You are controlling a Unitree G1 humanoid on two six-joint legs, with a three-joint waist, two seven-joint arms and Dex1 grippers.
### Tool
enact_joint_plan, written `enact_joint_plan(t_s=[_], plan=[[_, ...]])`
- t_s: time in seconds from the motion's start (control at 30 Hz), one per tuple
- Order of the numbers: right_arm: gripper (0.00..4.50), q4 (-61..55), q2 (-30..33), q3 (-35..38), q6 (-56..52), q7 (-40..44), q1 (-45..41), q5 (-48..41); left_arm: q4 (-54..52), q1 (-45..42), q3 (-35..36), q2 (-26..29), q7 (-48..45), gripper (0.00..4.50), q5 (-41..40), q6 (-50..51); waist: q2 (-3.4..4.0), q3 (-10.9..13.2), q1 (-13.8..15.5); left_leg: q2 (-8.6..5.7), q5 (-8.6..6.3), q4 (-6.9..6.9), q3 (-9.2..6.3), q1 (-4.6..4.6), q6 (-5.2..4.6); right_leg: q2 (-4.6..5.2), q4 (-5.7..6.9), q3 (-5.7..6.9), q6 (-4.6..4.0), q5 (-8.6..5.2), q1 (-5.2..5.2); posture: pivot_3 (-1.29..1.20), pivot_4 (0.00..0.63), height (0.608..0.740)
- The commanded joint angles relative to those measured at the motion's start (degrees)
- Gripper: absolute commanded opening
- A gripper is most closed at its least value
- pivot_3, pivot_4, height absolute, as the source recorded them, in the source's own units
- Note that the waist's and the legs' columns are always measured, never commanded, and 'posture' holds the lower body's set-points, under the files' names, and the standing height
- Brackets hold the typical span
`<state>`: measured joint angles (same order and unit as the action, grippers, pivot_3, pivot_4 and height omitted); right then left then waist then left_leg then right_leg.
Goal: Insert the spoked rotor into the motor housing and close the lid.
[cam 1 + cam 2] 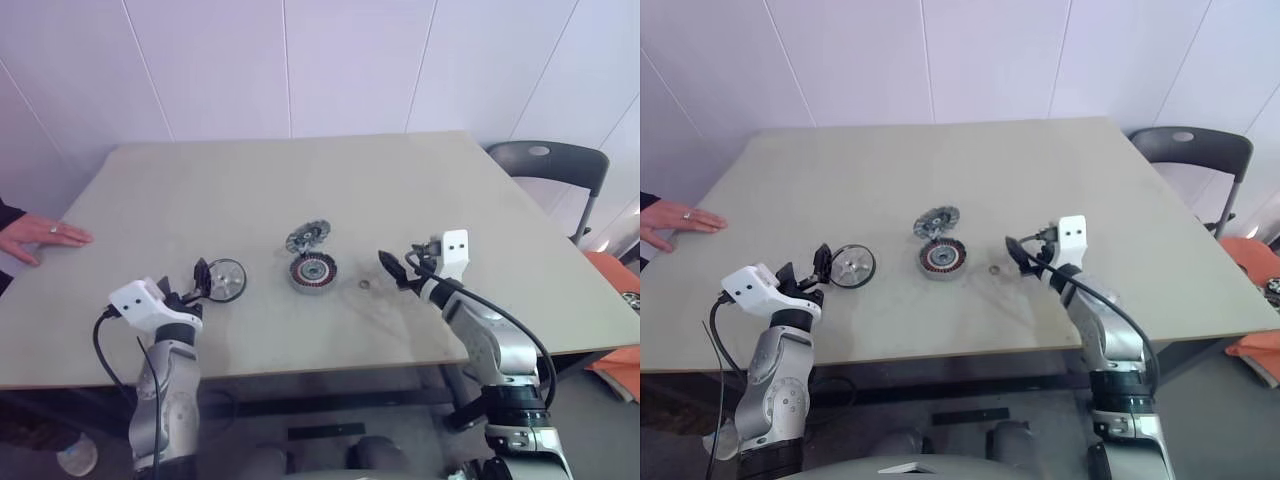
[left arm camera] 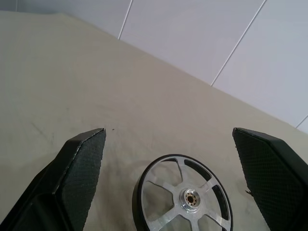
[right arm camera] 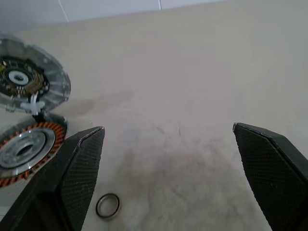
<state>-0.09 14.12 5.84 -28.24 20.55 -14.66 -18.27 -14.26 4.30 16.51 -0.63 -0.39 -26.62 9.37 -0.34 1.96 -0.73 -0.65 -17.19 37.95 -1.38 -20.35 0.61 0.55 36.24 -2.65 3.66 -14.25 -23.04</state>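
Note:
The motor housing (image 1: 313, 272) lies at the table's middle, its copper windings and silvery hub facing up. The lid (image 1: 307, 236), a grey notched disc, stands tilted open at the housing's far edge. The spoked rotor (image 1: 226, 280), dark-rimmed with silvery spokes, stands upright on the table to the housing's left. My left gripper (image 1: 202, 283) hovers just left of the rotor, open, with the rotor (image 2: 183, 195) standing ahead between its fingers. My right gripper (image 1: 398, 272) is open to the right of the housing (image 3: 26, 151) and holds nothing.
A tiny metal ring (image 1: 365, 284) lies on the table between the housing and my right gripper. A person's hand (image 1: 40, 236) rests on the table's left edge. A dark chair (image 1: 555, 165) stands beyond the far right corner.

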Motion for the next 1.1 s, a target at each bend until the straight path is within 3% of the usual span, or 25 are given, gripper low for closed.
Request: enact_joint_plan(t_s=[0.03,1.1], plan=[[4.47,-0.85,0.58,-0.06,2.00,0.35,-0.81,0.71,-2.27,-0.47,-0.25,0.28,-0.21,4.50,0.23,-0.68,0.00,0.00,0.00,0.00,0.00,0.00,0.00,0.00,0.00,0.00,0.00,0.00,0.00,0.00,0.00,0.00,0.000,0.740],[4.47,-3.65,1.50,-0.10,0.17,0.89,-0.13,0.87,-2.74,0.34,-1.12,-1.07,0.36,4.50,0.54,-0.78,0.00,0.00,0.00,0.00,0.00,0.00,0.00,0.00,0.00,0.00,0.00,0.00,-0.05,-0.04,0.00,0.00,0.000,0.740]])
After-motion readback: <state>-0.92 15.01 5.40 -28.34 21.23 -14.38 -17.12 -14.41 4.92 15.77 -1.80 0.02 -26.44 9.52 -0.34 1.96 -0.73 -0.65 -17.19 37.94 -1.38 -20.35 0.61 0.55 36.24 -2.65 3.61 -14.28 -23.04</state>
